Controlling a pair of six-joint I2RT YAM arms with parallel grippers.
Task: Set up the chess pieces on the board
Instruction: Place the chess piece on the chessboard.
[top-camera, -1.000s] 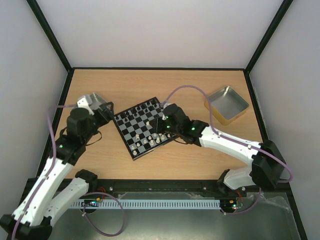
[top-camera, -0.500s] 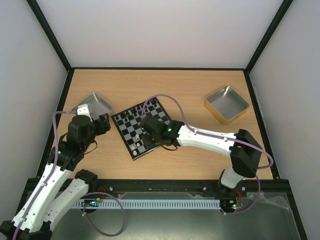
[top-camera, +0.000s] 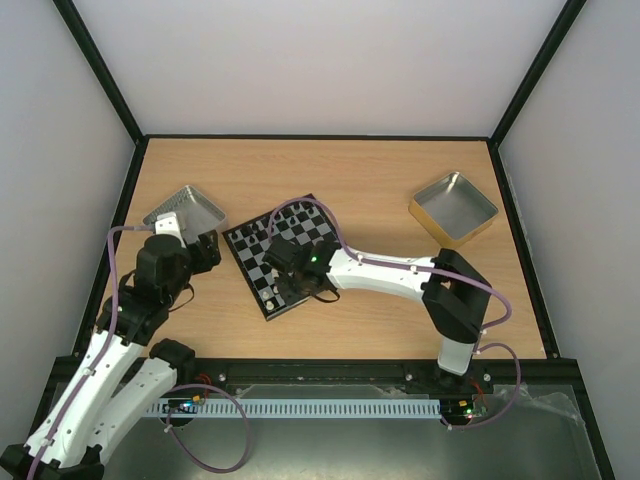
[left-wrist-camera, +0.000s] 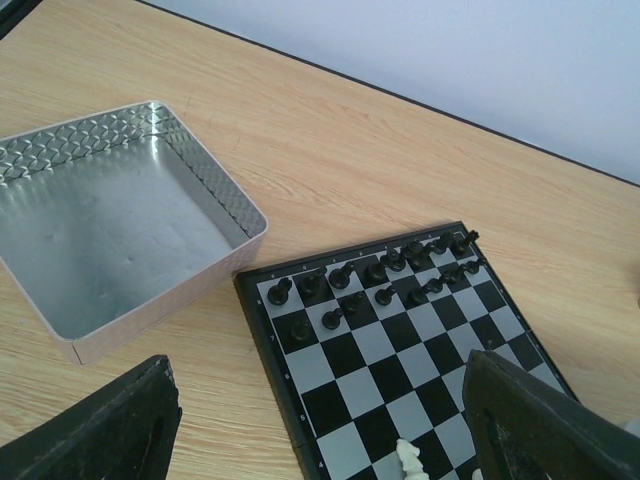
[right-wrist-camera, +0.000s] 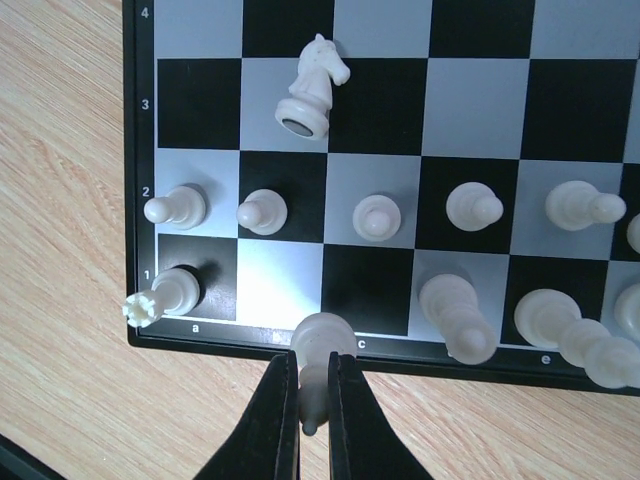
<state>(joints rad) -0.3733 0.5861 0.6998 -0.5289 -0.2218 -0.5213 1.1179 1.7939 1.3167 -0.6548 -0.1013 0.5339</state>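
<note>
From overhead, the right arm (top-camera: 400, 275) reaches across to the near edge of the board (top-camera: 250, 250), its wrist hiding whatever it carries. The left pincer (top-camera: 207, 247) hangs off to the board's left, with the silver tray (top-camera: 185, 208) just beyond it. Through the left wrist's eye, that pincer stands released with nothing between its fingers; the tray lies ahead to its left, the board ahead to its right, with black pieces (left-wrist-camera: 343, 277) along the far rows. Through the right wrist's eye, the right pincer (right-wrist-camera: 313, 372) is clenched on a small white piece (right-wrist-camera: 322, 340), right over the board's border strip. Just ahead of its tips are two bare back-row squares, with the corner rook (right-wrist-camera: 175, 290) to the left and a taller piece (right-wrist-camera: 455, 318) to the right. A knight (right-wrist-camera: 310, 88) lies toppled further ahead, past the pawns (right-wrist-camera: 376, 217). I'd say the trick is to bring the piece squarely over one bare square, stand it upright, lower it gently and open only a little, so the fingers don't clip the neighbours. Which of the two squares it belongs on I can't tell.
</note>
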